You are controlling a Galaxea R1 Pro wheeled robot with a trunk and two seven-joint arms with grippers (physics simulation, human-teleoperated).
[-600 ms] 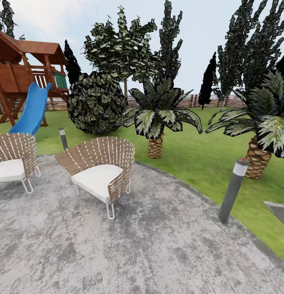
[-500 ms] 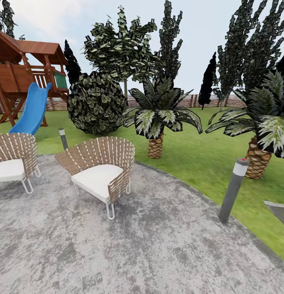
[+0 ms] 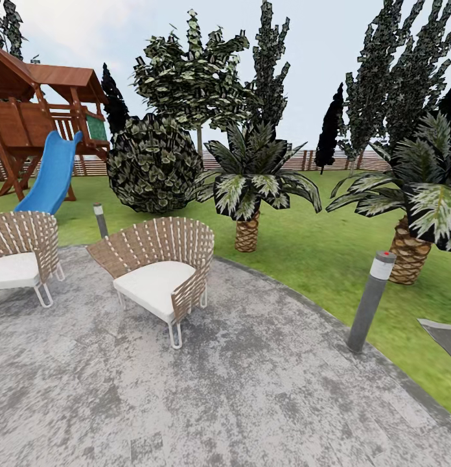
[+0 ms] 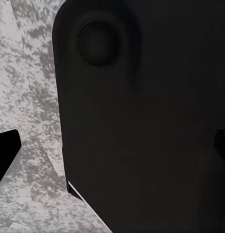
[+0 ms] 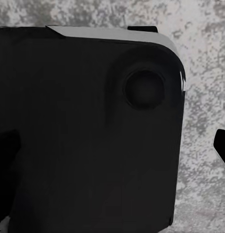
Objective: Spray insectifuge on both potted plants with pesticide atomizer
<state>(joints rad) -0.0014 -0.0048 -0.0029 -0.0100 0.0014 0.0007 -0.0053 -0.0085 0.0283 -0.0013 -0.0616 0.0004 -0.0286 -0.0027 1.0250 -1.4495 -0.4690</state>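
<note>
The pesticide atomizer and the potted plants are out of view. In the head view I look across the garden: a round grey paved patio (image 3: 219, 389) in front, green lawn (image 3: 316, 259) behind it, and a brown slatted fence (image 3: 303, 159) far back. The left wrist view has my left gripper (image 4: 112, 145) open, its dark fingertips (image 4: 6, 153) at the picture's edges, over a black part of my own body and grey paving. Likewise my right gripper (image 5: 112, 145) is open with nothing between its fingertips (image 5: 221, 145).
Two wicker chairs (image 3: 162, 269) (image 3: 21, 256) stand on the patio's left half. Grey bollard lamps (image 3: 371, 301) (image 3: 100, 219) mark its rim. Two scaly palms (image 3: 248, 188) (image 3: 413, 207), a dark bush (image 3: 151, 162) and a playset with blue slide (image 3: 50, 172) stand on the lawn.
</note>
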